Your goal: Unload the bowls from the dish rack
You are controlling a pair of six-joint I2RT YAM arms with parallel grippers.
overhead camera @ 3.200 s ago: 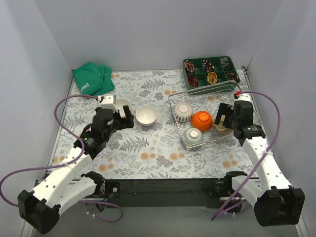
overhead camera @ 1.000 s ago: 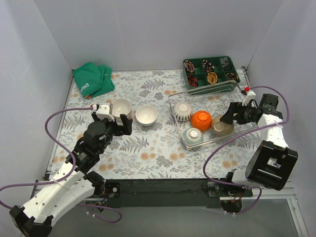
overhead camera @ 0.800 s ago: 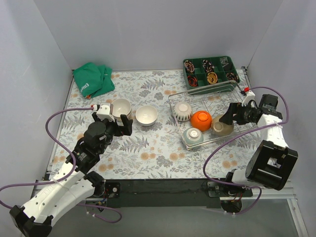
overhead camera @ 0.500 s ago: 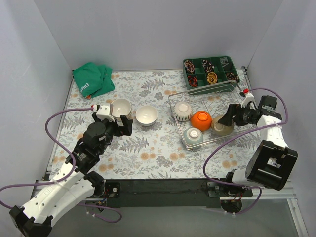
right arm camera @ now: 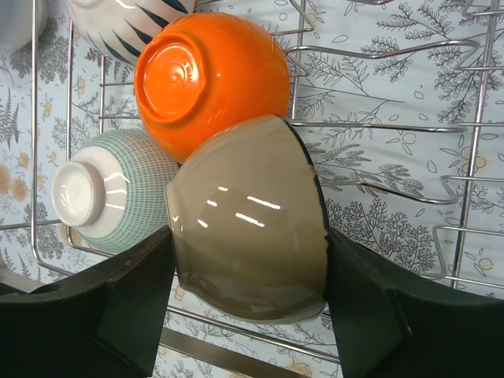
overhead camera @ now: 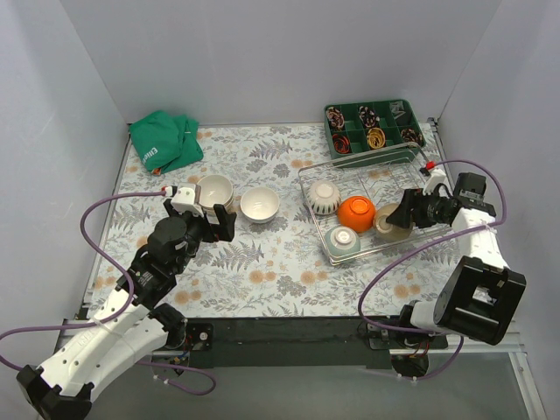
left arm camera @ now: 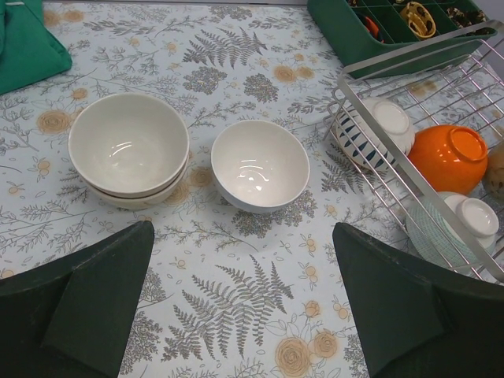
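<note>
Left arm (overhead camera: 118,313): reached forward from its base, forearm slanting up and to the right, wrist tipped downward.
Left gripper (left arm camera: 240,231): fingers (left arm camera: 102,303) spread wide, holding nothing.
Right arm (overhead camera: 477,241): folded sharply, upper links rising over the base, forearm pointed left.
Right gripper (right arm camera: 248,272): turned on its side, fingers (right arm camera: 118,307) set wide, one pressed against each side of the beige bowl (right arm camera: 244,224).

Four bowls (overhead camera: 358,213) inside wire dish rack (overhead camera: 391,179); three upright beside it.

table (overhead camera: 262,271) (floral print) | green cloth (overhead camera: 163,142) | two stacked bowls (overhead camera: 215,189) | white bowl (overhead camera: 260,204) | dish rack (overhead camera: 385,179) | green tray (overhead camera: 358,125)
</note>
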